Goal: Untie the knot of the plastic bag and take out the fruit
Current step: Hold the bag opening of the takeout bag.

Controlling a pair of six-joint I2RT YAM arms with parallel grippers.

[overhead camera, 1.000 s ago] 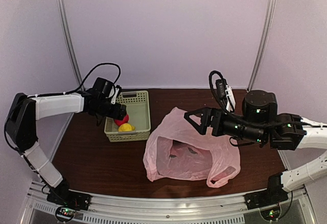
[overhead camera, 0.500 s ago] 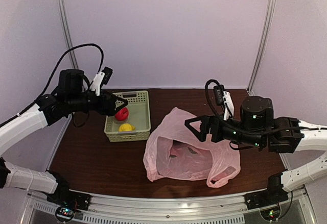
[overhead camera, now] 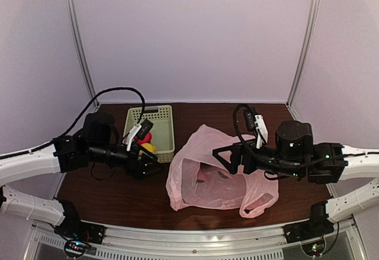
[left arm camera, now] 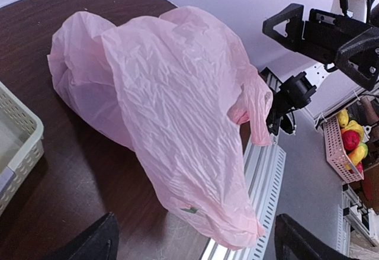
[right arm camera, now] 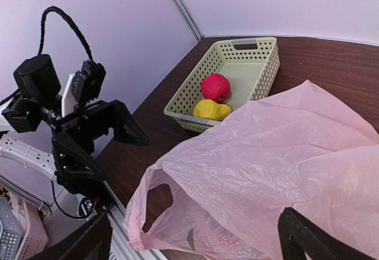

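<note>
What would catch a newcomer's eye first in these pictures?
The crumpled pink plastic bag sprawls centrally, the biggest thing there. Back-left of it, a pale green basket holds a red fruit and a yellow fruit. The left end effector and right end effector flank the bag, both open.

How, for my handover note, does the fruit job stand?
Done: the plastic bag gapes open, no knot showing, and a red fruit and a yellow fruit lie in the basket. In hand: nothing; the left gripper and right gripper are open and empty near the bag. Left: no more fruit in sight inside the bag to take out.
</note>
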